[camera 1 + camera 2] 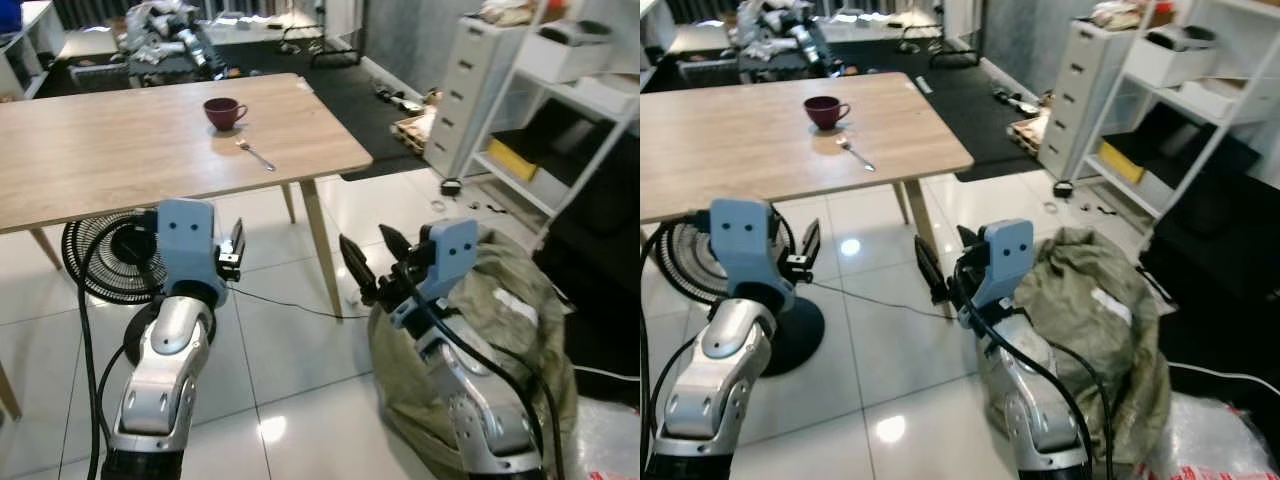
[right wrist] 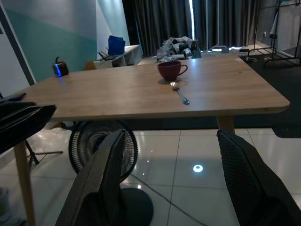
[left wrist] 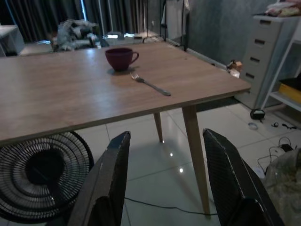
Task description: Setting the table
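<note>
In front of the wooden table [image 1: 120,160], the left gripper [image 3: 164,188] hung with fingers spread and empty, short of the edge. On the tabletop sat a maroon cup [image 1: 223,112], a fork [image 1: 256,155] just beside it toward the robot. The right gripper [image 2: 174,183], likewise parted and holding nothing, hovered low near a crumpled green bag [image 1: 520,310]. Any advance risked the arms striking the table edge, or feet catching the floor fan [image 1: 105,260] and its cable [image 1: 290,303].

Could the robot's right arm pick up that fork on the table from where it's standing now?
Probably not yet. The right gripper hangs open, low in front of the wooden table, while the fork lies close to the near edge, beside the maroon cup. Nothing blocks the way; it likely needs to step closer.
</note>
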You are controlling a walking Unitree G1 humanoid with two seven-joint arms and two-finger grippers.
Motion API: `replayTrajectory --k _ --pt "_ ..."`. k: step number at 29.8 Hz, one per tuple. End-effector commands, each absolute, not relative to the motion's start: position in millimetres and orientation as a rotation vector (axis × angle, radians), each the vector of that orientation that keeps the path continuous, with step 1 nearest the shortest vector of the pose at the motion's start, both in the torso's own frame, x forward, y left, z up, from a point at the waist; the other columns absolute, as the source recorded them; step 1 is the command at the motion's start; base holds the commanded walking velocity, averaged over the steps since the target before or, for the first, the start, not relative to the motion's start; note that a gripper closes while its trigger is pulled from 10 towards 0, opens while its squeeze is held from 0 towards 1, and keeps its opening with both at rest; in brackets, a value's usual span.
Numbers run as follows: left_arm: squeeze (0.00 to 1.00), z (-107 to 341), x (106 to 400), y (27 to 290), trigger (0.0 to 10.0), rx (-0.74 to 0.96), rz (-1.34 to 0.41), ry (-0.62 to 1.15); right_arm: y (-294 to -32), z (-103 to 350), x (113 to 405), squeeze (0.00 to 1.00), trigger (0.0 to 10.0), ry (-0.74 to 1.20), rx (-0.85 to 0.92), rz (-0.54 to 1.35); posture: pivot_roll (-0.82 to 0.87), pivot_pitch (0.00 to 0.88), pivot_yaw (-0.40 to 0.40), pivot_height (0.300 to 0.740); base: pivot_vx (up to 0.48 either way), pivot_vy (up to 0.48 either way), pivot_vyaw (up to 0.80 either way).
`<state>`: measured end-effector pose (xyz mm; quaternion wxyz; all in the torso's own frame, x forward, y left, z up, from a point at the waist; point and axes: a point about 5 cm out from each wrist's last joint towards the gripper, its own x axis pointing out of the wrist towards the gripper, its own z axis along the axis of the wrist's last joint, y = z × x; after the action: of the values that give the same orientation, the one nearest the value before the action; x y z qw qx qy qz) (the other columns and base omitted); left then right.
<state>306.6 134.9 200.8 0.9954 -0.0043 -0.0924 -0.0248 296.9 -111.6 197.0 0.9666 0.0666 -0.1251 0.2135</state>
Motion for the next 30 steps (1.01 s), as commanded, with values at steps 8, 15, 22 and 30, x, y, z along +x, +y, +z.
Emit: replayTrajectory --k 8,15,22,30 --pt "0.0 199.4 306.4 133.3 10.0 0.004 -0.05 -0.183 -116.2 194.8 301.6 0.0 10.0 -0.235 0.14 0.4 -0.03 0.0 0.059 0.74 0.48 0.0 0.5" --pt "0.0 200.0 307.3 133.2 10.0 0.003 -0.048 -0.186 -114.2 194.4 303.0 0.0 10.0 -0.23 0.139 0.4 -0.03 0.0 0.058 0.74 0.48 0.0 0.0" --pt "0.0 200.6 308.4 133.4 10.0 0.003 -0.045 -0.188 -120.7 194.1 308.1 0.0 10.0 -0.228 0.124 0.339 -0.03 0.0 0.058 0.74 0.48 0.0 0.0" --pt "0.0 200.2 309.0 133.0 10.0 0.004 -0.049 -0.185 -135.5 190.2 318.6 0.0 10.0 -0.196 0.06 0.186 -0.02 0.0 0.065 0.74 0.48 0.0 0.0"
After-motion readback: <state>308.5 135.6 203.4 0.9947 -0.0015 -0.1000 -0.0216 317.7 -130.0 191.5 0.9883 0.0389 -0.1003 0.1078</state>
